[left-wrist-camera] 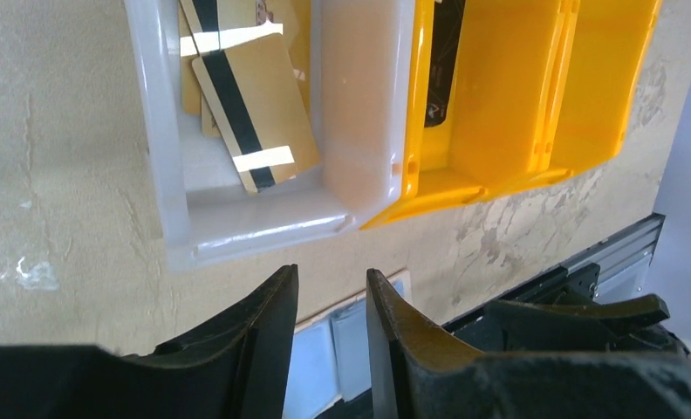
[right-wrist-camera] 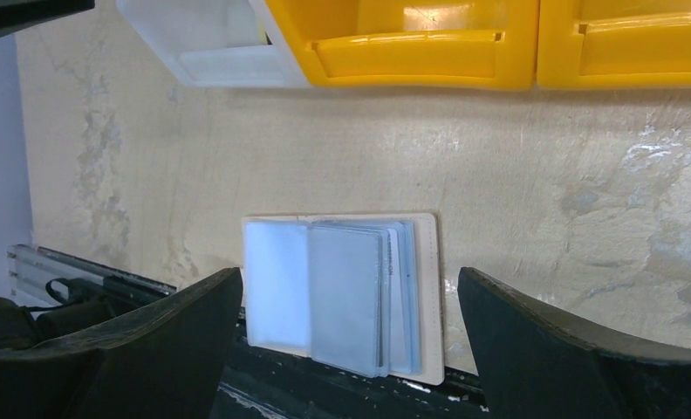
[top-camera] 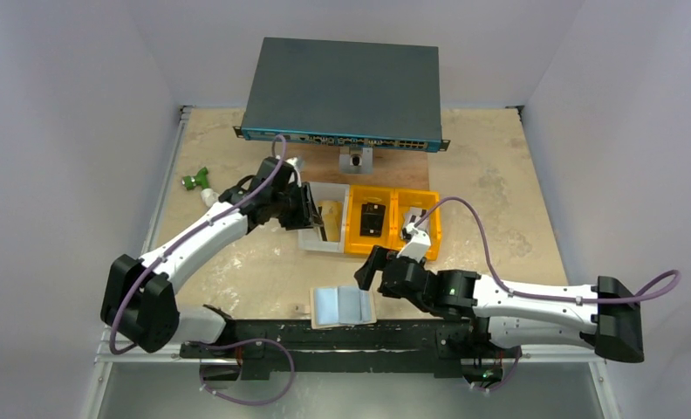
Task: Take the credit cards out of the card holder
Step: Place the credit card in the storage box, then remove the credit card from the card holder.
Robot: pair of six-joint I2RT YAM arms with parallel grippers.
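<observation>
The card holder (top-camera: 344, 305) lies open at the table's near edge, its pale blue sleeves (right-wrist-camera: 351, 292) facing up on a tan backing. In the right wrist view, a printed card edge (right-wrist-camera: 391, 262) shows among the sleeves. Two or more gold credit cards (left-wrist-camera: 255, 113) with black stripes lie in the white bin (top-camera: 310, 237). My left gripper (left-wrist-camera: 331, 272) hangs over that bin's near wall, open, with nothing between its fingers. My right gripper (right-wrist-camera: 349, 275) is wide open just above the card holder, a finger on either side and neither touching it.
Two yellow bins (top-camera: 354, 246) (top-camera: 431, 237) stand right of the white bin, the first holding black cards (top-camera: 372, 218). A grey network switch (top-camera: 342, 87) sits at the back and a green object (top-camera: 195, 181) at the left. A black rail (top-camera: 342, 336) edges the table.
</observation>
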